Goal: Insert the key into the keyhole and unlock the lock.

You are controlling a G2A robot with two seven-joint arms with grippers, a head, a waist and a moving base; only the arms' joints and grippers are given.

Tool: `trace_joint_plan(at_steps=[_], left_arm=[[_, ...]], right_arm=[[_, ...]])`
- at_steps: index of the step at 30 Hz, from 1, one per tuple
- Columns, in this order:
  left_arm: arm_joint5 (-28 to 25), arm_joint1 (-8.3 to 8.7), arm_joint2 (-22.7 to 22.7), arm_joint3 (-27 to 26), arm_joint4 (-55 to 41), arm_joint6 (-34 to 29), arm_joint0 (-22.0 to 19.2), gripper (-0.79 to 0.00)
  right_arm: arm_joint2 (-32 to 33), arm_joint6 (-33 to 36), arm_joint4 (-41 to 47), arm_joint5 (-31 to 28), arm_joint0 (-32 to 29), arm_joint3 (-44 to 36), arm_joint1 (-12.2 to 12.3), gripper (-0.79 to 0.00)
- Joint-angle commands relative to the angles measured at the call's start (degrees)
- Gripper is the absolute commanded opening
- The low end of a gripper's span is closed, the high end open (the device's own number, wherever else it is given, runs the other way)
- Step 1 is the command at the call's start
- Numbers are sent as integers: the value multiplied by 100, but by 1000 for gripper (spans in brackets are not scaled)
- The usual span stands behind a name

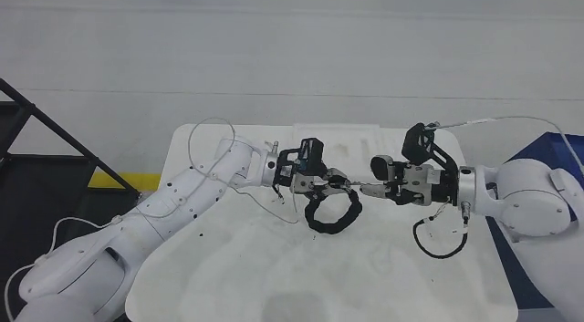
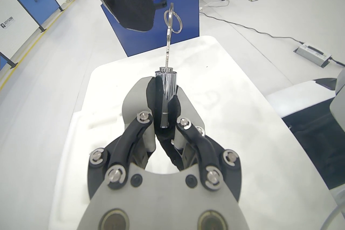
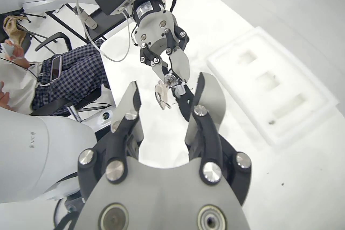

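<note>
The white worktop [image 1: 274, 267] carries a white foam tray [image 3: 234, 64] with three moulded recesses, and the two claws meet above the worktop beside it. The left claw [image 2: 165, 96] pinches the chrome barrel of the lock [image 2: 167, 80], whose black cable loop [image 1: 333, 217] hangs below. The right claw [image 3: 168, 88] stands spread on either side of the key [image 2: 169, 34], whose tip enters the keyhole at the barrel's end.

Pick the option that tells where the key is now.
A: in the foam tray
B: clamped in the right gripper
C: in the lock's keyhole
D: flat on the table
C: the key stands in the keyhole of the chrome lock that the left gripper holds; the right gripper is open.
</note>
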Motion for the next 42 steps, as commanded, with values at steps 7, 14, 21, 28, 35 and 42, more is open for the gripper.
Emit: trace_joint_plan(at_steps=[7,14,21,28,35,42], left_arm=[[-189,-2,-302,153,-501,100,224,-785],[-326,-45,-478,94,-757,33,335,-785],[-356,-106,-600,25,-717,4,418,-785],[-370,-165,-693,8,-673,-47,476,-785],[-370,-212,-738,-10,-662,-31,513,-785],[-370,-212,-812,56,-669,-5,560,-785]], right_arm=[[109,-987,-934,-777,-458,228,-5,0],[-262,-1746,-1609,-992,-606,490,-92,0],[-516,-2868,-2470,-882,-608,767,-212,-289],[-714,-3266,-2663,-1155,-556,924,-278,-425],[-804,-3339,-2661,-1218,-457,1051,-322,-785],[-706,-3017,-2771,-1400,-381,1093,-296,-785]])
